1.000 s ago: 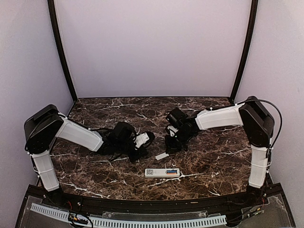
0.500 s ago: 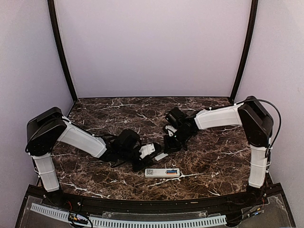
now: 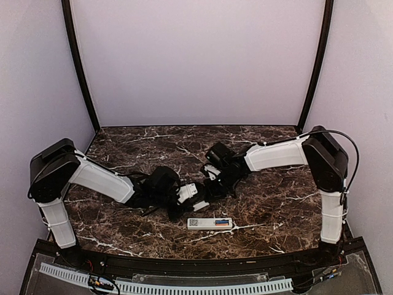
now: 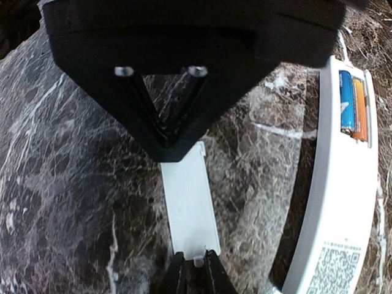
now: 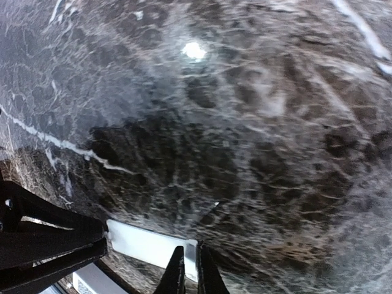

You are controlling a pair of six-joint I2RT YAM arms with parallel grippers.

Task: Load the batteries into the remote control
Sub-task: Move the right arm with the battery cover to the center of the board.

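Observation:
The remote control [image 3: 209, 224] lies back up near the front edge, code sticker [image 4: 335, 272] showing. The batteries, one blue [image 4: 346, 101] and one orange [image 4: 360, 111], sit side by side in its open compartment. A small pale-grey cover [image 4: 190, 202] lies flat on the marble just behind the remote. My left gripper [image 4: 195, 268] is shut on the little tab at the cover's near end. My right gripper [image 5: 188, 271] is shut on the opposite end of the cover [image 5: 147, 245]. In the left wrist view the right gripper's fingers [image 4: 171, 144] meet on that far end.
The two gripper heads face each other closely over the cover [image 3: 201, 205], a short way behind the remote. The dark marble table [image 3: 276, 203] is ringed by lilac walls, with black posts [image 3: 78, 67] at the back corners.
The left arm has reached right to the cover and closed on its tab. The right gripper has come down and left onto the cover's other end. The cover has shifted slightly left.

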